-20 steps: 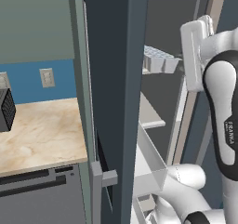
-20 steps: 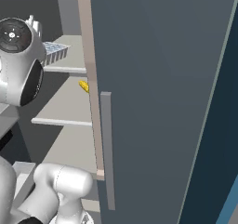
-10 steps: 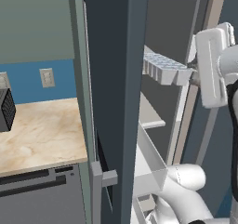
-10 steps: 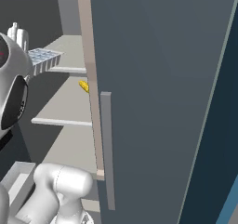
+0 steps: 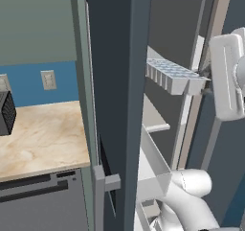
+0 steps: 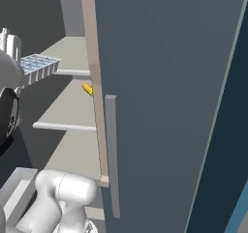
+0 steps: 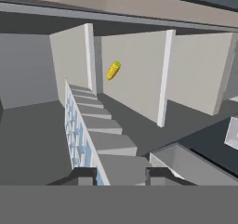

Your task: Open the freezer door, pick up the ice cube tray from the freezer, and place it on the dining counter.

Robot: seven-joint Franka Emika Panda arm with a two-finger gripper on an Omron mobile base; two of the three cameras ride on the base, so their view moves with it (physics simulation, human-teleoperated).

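Gripper [image 7: 120, 175]: fingers closed on one end of the ice cube tray [image 5: 174, 75], held level in front of the freezer [image 6: 68, 106] shelves. Small yellow item [image 6: 87, 88] lies on a shelf beyond. Left base view adds the freezer door [image 5: 119, 81] and worktop [image 5: 40, 136].

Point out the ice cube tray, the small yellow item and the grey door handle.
ice cube tray [image 5: 174, 76], left base view, on its gridded top face.
small yellow item [image 7: 114, 70], hand view, on its middle.
grey door handle [image 6: 112, 154], right base view, halfway down the bar.
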